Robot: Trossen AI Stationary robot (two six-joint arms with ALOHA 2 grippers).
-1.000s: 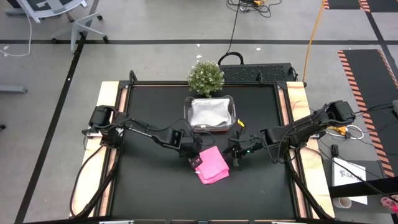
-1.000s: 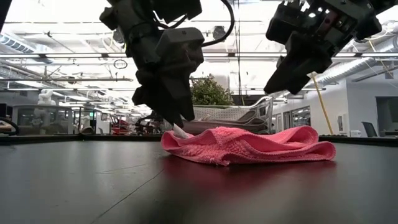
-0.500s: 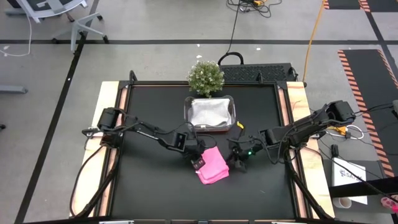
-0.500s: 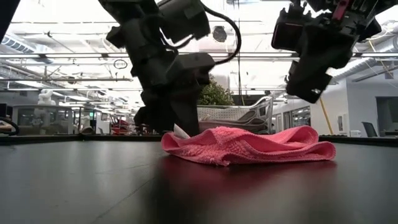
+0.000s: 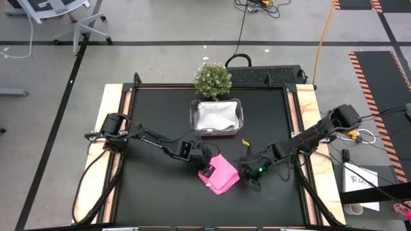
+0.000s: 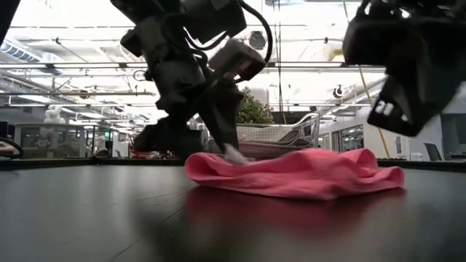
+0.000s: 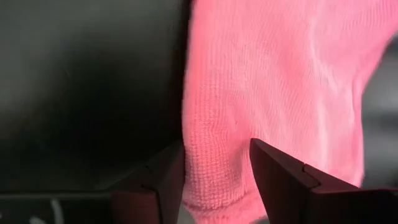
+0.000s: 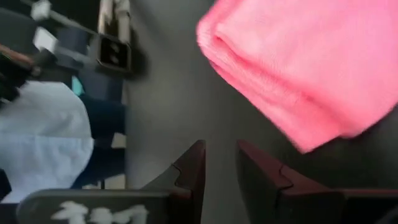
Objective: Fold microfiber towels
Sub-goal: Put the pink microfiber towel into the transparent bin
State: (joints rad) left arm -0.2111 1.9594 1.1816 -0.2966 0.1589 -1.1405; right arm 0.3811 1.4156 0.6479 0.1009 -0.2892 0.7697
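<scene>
A bright pink microfiber towel (image 5: 221,174), folded, lies on the black table a little near of its middle. It also shows in the low view (image 6: 291,175). My left gripper (image 5: 205,169) is at the towel's left side and is part open. My right gripper (image 5: 249,179) hovers just off the towel's right side, above the table (image 6: 397,109). Its fingers stand a little apart with nothing between them (image 8: 221,165). A light grey towel (image 5: 217,115) lies in the clear tub. My left gripper has the pink towel's left edge (image 7: 214,190) between its two parted fingers (image 7: 280,180). The fingers slant down from the table's left. How many layers lie between them, I cannot tell. The towel lies slack on the table (image 6: 240,169).
A clear plastic tub (image 5: 239,110) stands far of the towel, and a small potted plant (image 5: 212,79) stands at the table's far edge. Bare black table lies to the left, right and near side of the towel.
My left gripper has sunk, shifted a little toward the near right and rolled. The pink towel has turned about on the table with it and now lies like a diamond. My right gripper has moved toward the near edge along the towel's right side and turned.
</scene>
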